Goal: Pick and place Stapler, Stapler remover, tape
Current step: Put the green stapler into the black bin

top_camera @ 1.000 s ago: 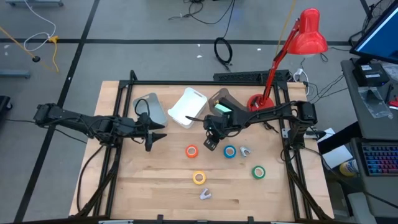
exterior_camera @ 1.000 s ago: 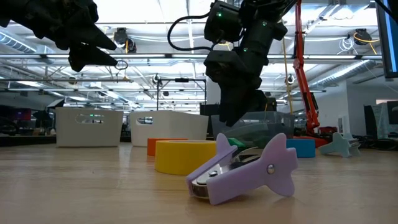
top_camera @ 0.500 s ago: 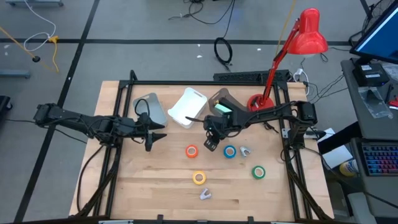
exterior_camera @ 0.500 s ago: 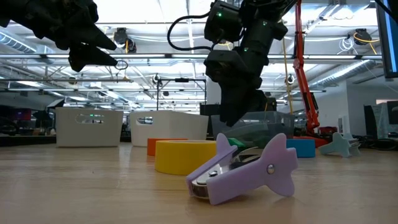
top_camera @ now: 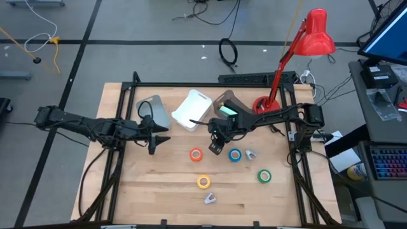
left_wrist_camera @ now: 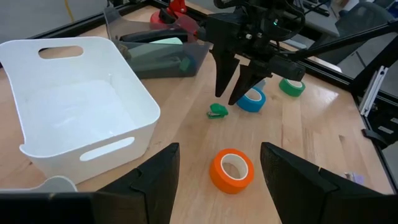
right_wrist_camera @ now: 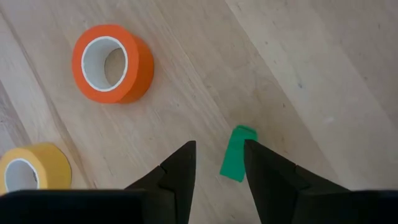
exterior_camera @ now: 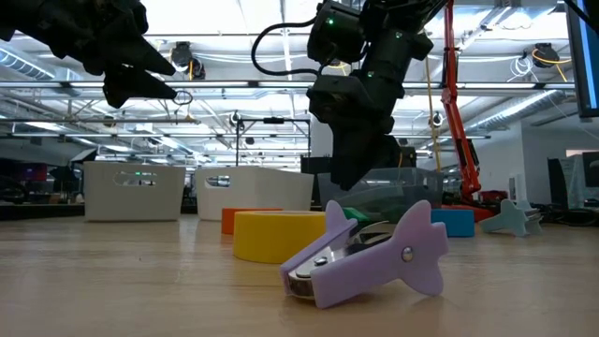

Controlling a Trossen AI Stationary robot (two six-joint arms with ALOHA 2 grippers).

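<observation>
While nothing has shifted over the last second, the right gripper (right_wrist_camera: pixel 214 163) hangs parted over the small green stapler (right_wrist_camera: pixel 234 154) beside the orange tape (right_wrist_camera: pixel 111 63); the left gripper (left_wrist_camera: pixel 214 171) waits spread, unladen.

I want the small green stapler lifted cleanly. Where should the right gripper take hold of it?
Probably across its long sides, from straight above: the green stapler lies flat on the table, a narrow bar, and the open right gripper already hangs over it, fingers either side.
</observation>
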